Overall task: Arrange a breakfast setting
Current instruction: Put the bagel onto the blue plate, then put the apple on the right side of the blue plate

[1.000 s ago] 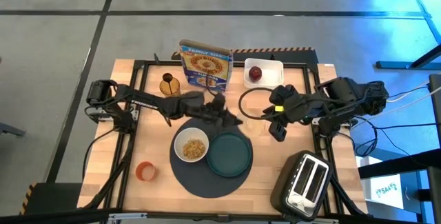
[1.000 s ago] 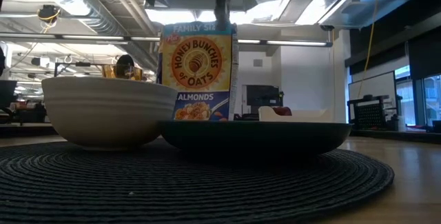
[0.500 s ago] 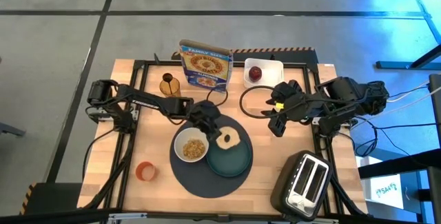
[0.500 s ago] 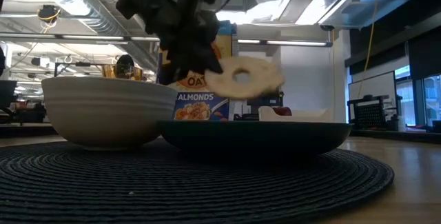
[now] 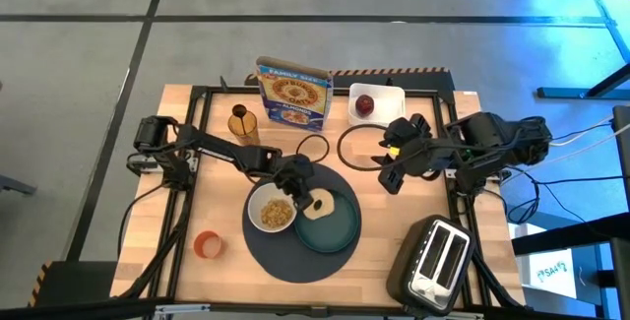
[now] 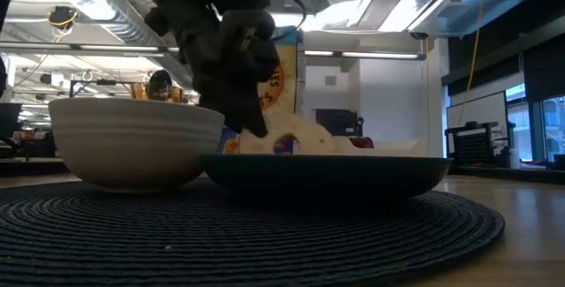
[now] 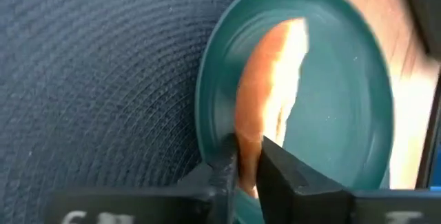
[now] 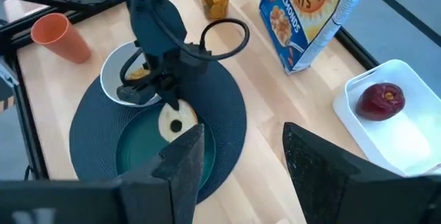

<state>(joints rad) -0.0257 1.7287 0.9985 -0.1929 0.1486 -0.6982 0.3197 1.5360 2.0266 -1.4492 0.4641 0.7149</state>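
Observation:
The tan ring bagel (image 5: pixel 321 202) is over the teal plate (image 5: pixel 335 229), which sits beside the white bowl (image 5: pixel 273 211) of cereal on the round dark-grey placemat (image 5: pixel 285 256). My left gripper (image 5: pixel 301 191) is shut on the bagel, just above the plate's left rim. My right gripper (image 5: pixel 390 179) hangs open and empty to the right of the placemat. The dark-red fruit (image 5: pixel 364 104) lies in a white tray at the far edge. The orange cup (image 5: pixel 207 244) stands near the table's left front. The spoon does not show. My left gripper pinches the bagel's ring (image 7: pixel 249 141) between its two fingers, on the side nearest the bowl. The fingers (image 6: pixel 243 101) come slanting down from the table's far left. The bagel (image 6: pixel 296 137) hangs tilted below them, its lower part behind the plate's rim (image 6: pixel 327 165); I cannot tell whether it touches the plate.
A blue cereal box (image 5: pixel 292 91) and an amber glass (image 5: pixel 242 121) stand at the far edge. A black-and-silver toaster (image 5: pixel 435 261) sits at the near right corner. A black cable loop (image 5: pixel 359 146) lies between the tray and the placemat.
My left gripper has carried the bagel from beyond the placemat's far edge toward the near edge, over the plate, then gone down. The bagel, high above the plate half a second ago, now dips into it. My right gripper has barely moved.

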